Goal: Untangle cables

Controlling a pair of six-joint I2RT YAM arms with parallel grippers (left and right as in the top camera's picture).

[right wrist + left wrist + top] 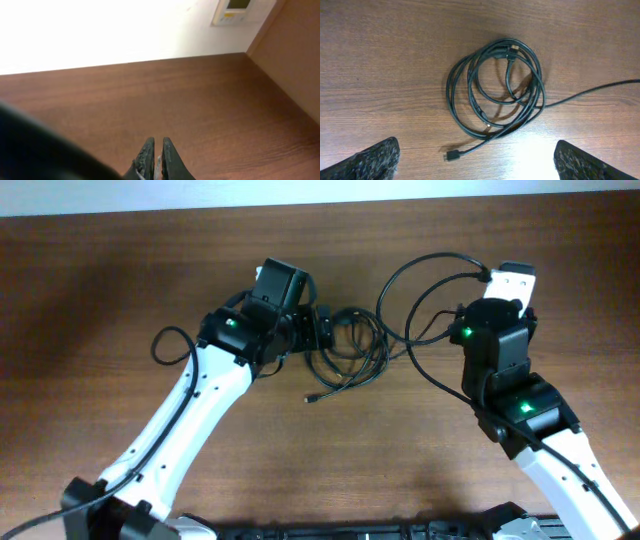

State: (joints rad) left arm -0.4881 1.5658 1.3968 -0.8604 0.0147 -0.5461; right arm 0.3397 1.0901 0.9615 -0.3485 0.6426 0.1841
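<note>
Brown wood-grain table (350,470) is filling every view, with a pale wall (100,30) running along its far edge and a small white panel (232,11) sitting on that wall at 1 o'clock in the right wrist view.

Near the table's middle the cables (511,51) are lying flat as one loose round coil, with thin black strands overlapping and crossing one another. A small plug (451,155) is sticking out of the coil at 7 o'clock, resting on the wood just outside the loops. A single strand is leaving the coil at 3 o'clock and running out of the left wrist view.

The left gripper (476,147) is hanging over the coil with its jaws wide apart. Its dark fingers (375,160) are showing at 7 and 5 o'clock of that view, apart from the strands. From overhead, the left arm (190,410) is reaching in from 7 o'clock, and its gripper is sitting just at 9 o'clock of the coil.

The right arm (540,420) is coming in from 5 o'clock, standing well apart from the coil at its 3 o'clock. The right gripper (157,145) is pointing toward the wall with its jaws pressed together. Whether a strand is pinched between them I cannot tell. Dark cords are arcing between the coil and the right arm overhead, and which of them belong to the bundle is unclear.
</note>
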